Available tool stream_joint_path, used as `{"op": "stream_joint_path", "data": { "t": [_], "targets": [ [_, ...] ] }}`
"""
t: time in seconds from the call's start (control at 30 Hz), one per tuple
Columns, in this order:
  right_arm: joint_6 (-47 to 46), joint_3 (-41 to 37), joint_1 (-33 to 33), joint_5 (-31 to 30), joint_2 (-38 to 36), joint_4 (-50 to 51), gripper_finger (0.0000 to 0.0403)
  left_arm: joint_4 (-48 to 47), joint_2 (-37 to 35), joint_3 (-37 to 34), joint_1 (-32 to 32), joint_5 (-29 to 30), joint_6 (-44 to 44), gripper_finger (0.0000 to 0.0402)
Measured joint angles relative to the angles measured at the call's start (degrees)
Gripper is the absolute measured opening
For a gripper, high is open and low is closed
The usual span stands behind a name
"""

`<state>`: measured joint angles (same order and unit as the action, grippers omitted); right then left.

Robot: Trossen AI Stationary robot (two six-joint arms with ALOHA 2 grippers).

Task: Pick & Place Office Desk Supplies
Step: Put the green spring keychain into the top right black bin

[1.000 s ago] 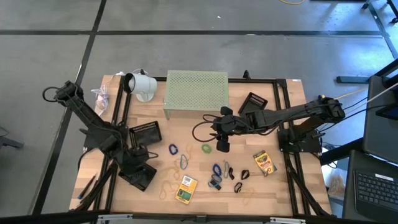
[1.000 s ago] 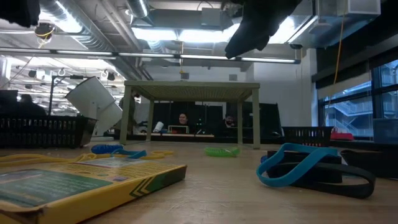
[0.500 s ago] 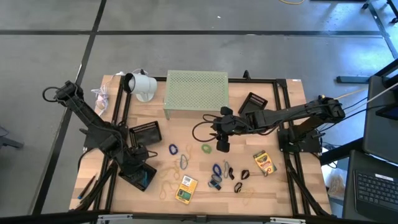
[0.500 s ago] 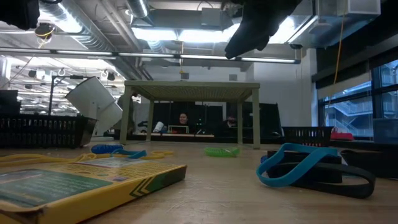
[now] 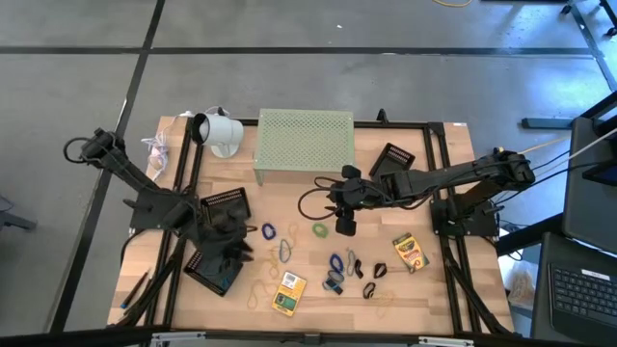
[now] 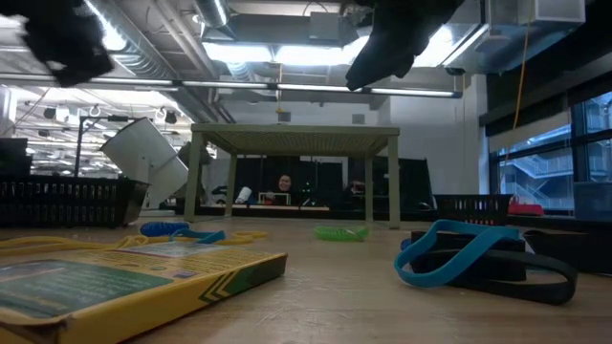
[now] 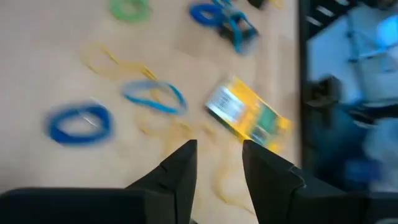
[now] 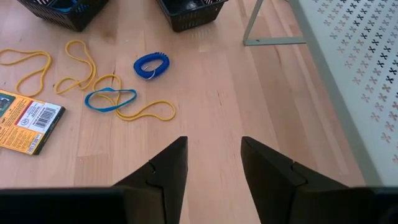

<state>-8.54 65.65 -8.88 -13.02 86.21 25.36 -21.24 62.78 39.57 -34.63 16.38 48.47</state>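
Your left tool (image 5: 234, 253) hangs with fingers parted and empty above tan rubber-band loops (image 5: 258, 280), beside a black basket (image 5: 214, 272). A yellow-green card box (image 5: 287, 293) lies near; its blurred wrist view seems to show it too. Your right tool (image 5: 344, 226) hovers open, empty, over the surface (image 5: 308, 289) by a green loop (image 5: 320, 230).

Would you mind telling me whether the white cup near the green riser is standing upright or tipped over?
Tipped over. The white cup lies on its side beside the green riser, its round mouth facing sideways; the low view shows it leaning at a slant.
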Motion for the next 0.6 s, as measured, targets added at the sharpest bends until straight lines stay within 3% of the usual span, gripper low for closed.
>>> {"op": "stream_joint_path", "data": {
  "t": [0.23, 0.37, 0.6],
  "targets": [
    [-7.62, -0.22, 0.0, 0.29, 1.95, 0.43, 0.0152, -2.22, 0.0, 0.0, 6.14, 9.7, -8.43, 0.0123],
    [-13.58, -0.26, 0.02, 3.72, 5.48, 1.11, 0.0152, -2.1, 0.0, 0.0, 8.28, 14.19, -12.06, 0.0123],
    [-14.54, -0.26, 0.02, 6.33, 13.83, -0.73, 0.0152, -1.23, -0.01, 0.0, 10.99, 18.79, -18.35, 0.0123]
  ]
}}
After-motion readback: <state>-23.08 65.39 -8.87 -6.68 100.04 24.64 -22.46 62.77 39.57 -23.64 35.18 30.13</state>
